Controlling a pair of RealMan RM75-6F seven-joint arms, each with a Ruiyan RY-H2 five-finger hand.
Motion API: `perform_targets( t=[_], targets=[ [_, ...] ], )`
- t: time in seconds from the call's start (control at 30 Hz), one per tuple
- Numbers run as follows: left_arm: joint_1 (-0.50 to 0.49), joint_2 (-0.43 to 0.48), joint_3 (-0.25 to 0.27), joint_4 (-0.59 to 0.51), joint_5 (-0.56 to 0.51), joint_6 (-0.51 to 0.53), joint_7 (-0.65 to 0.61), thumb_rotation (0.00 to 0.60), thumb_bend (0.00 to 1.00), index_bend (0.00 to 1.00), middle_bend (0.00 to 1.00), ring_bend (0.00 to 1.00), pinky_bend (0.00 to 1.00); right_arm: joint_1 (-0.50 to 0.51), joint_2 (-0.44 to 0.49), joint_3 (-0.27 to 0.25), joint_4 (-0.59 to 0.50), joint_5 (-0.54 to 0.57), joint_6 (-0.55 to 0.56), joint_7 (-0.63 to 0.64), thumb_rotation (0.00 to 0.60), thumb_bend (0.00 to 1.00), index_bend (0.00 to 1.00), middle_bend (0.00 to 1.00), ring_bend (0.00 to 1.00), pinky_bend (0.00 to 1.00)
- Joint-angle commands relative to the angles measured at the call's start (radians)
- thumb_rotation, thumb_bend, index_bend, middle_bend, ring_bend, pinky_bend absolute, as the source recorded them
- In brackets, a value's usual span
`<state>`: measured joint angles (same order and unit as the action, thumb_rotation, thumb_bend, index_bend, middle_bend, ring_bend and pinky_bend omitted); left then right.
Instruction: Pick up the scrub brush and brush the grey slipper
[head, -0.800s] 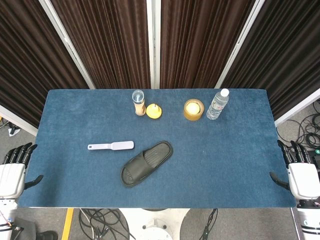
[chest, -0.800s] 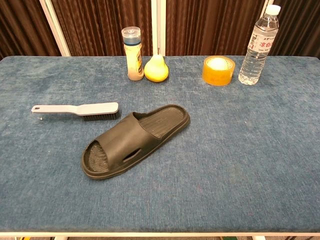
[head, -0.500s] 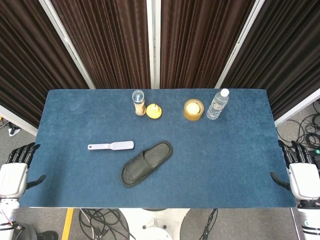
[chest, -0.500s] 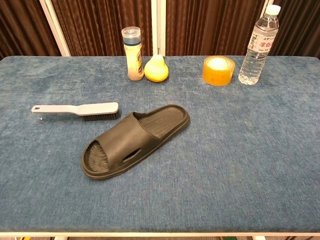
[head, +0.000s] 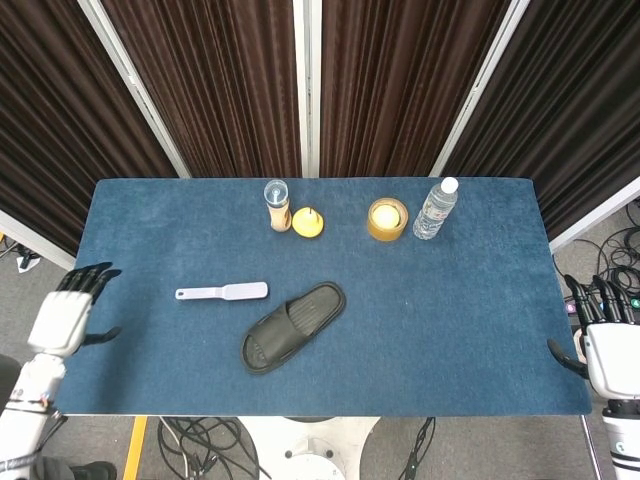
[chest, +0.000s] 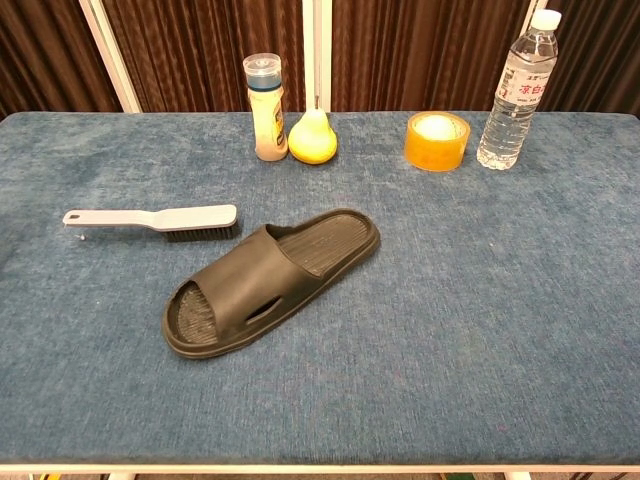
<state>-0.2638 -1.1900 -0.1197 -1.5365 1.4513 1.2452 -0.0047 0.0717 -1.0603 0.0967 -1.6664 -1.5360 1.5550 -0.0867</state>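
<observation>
**Mia:** Head view is showing a big blue table (head: 480, 300). Where is the scrub brush (head: 222, 292) lying?

**Sam:** It is lying flat on the left part of the table. Its thin handle is pointing to the left. Its wide end is sitting just beside the grey slipper (head: 293, 326), but they are not touching.

**Mia:** What is the slipper doing?

**Sam:** It is lying near the front middle of the table, sole down. It is sitting slanted. Its open toe end is pointing toward the front left, and its heel is pointing back and right.

**Mia:** Are the hands holding anything?

**Sam:** No. The left hand (head: 68, 315) is hanging over the left edge of the table. Its fingers are spread apart and nothing is in them. It is well apart from the brush.

**Mia:** And the other one?

**Sam:** The right hand (head: 604, 340) is waiting off the right edge of the table, well above table height. Its fingers are spread apart too, and it is holding nothing. The chest view is not showing either hand.

**Mia:** What is standing at the back?

**Sam:** A small bottle with a clear cap (chest: 265, 105) is standing next to a yellow pear-shaped thing (chest: 313, 138). A roll of yellow tape (chest: 436, 140) is sitting to the right of them. A water bottle (chest: 516, 88) is standing just beside the tape.
</observation>
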Motion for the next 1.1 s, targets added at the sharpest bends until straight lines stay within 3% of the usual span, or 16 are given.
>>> perform_targets(
  t=[0.03,0.1,0.17,0.43,0.7,1.1],
  targets=[
    [-0.143,-0.018,-0.050,0.070,-0.069,-0.204,-0.066,0.600,0.16,0.27,0.30,0.21,0.20,0.000,0.001,0.000,-0.002,0.000,-0.001,-0.001,0.600,0.09,0.04,0.18,0.03,0.08],
    [-0.197,-0.033,-0.057,0.098,-0.100,-0.298,-0.081,0.600,0.27,0.29,0.33,0.23,0.25,0.000,0.002,-0.001,-0.003,0.003,-0.004,-0.002,0.600,0.09,0.04,0.18,0.03,0.08],
    [-0.239,-0.044,-0.058,0.120,-0.121,-0.373,-0.082,0.600,0.32,0.29,0.34,0.25,0.27,-0.001,0.003,-0.002,-0.003,0.005,-0.006,-0.003,0.600,0.09,0.04,0.18,0.03,0.08],
    [-0.380,-0.122,-0.050,0.250,-0.227,-0.613,-0.054,0.600,0.33,0.32,0.40,0.30,0.33,-0.002,0.007,0.000,0.000,0.016,-0.008,-0.002,0.600,0.09,0.04,0.18,0.03,0.08],
    [-0.453,-0.156,-0.037,0.258,-0.305,-0.722,-0.035,0.600,0.33,0.32,0.42,0.32,0.33,-0.001,0.006,-0.002,0.006,0.027,-0.023,0.004,0.600,0.09,0.04,0.18,0.03,0.08],
    [-0.515,-0.193,0.003,0.277,-0.428,-0.787,0.012,0.600,0.33,0.35,0.47,0.38,0.40,-0.005,0.003,-0.005,0.020,0.036,-0.028,0.027,0.600,0.09,0.04,0.18,0.03,0.08]
  ],
)
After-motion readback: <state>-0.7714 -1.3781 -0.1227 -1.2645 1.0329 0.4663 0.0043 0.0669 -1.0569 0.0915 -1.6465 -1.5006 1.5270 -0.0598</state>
